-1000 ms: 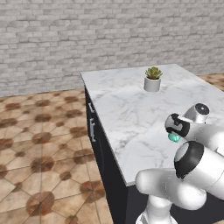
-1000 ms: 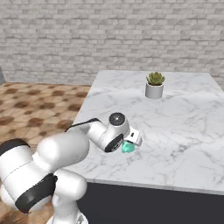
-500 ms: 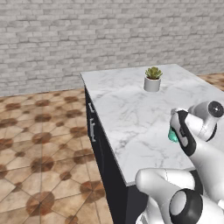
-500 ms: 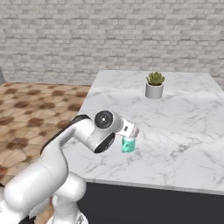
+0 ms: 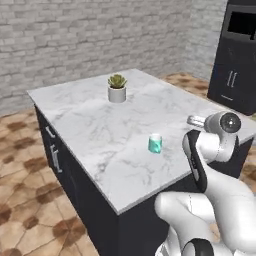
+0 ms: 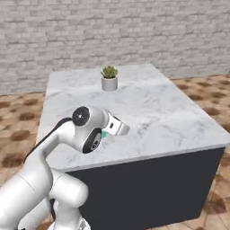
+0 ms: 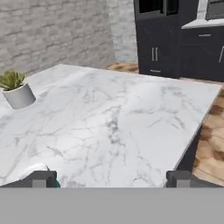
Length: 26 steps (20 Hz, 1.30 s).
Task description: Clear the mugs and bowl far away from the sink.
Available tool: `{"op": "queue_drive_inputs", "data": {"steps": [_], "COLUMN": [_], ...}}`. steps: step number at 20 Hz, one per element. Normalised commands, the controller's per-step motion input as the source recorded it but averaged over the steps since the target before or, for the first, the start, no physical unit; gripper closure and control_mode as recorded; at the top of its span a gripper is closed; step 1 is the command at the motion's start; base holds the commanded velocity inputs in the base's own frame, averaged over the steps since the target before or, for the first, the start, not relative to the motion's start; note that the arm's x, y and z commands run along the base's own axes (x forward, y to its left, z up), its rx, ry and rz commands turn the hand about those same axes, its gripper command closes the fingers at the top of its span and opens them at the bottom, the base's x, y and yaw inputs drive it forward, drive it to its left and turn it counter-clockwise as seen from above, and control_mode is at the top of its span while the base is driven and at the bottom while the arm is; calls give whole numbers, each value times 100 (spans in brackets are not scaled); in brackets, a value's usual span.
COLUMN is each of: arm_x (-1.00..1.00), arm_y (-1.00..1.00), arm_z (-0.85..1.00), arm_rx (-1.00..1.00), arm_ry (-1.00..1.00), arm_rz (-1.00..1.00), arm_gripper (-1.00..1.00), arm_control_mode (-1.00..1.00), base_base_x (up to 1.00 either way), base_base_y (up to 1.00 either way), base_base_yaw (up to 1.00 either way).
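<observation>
The arm half hides the glossy teal mug (image 5: 155,143) standing free on veined marble countertop (image 5: 100,125), while the gripper (image 7: 111,178) gapes wide, holding nothing.

We are counting one teal mug (image 5: 155,144) and one white pot with a succulent (image 5: 117,89) on one marble island counter (image 5: 100,130); one dark cabinet unit (image 5: 235,55) is standing beyond.

no readable text, no labels, no brands, no numbers, no signs anywhere

Kitchen: marble island (image 5: 105,130), dark cabinets (image 7: 175,35)
</observation>
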Motion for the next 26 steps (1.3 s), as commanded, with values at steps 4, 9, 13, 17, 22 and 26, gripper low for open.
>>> {"op": "queue_drive_inputs", "data": {"steps": [4,9,13,17,22,26], "arm_x": [0,0,0,0,0,0], "arm_y": [0,0,0,0,0,0], "arm_z": [0,0,0,0,0,0], "arm_rx": [0,0,0,0,0,0], "arm_ry": [0,0,0,0,0,0], "arm_rz": [0,0,0,0,0,0], "arm_gripper": [-100,-100,-100,-100,-100,-100], "arm_control_mode": [100,100,100,100,100,100], "base_base_x": [-10,-3,0,0,0,0], "base_base_y": [8,4,0,0,0,0], "base_base_yaw": [-100,-100,-100,-100,-100,-100]}}
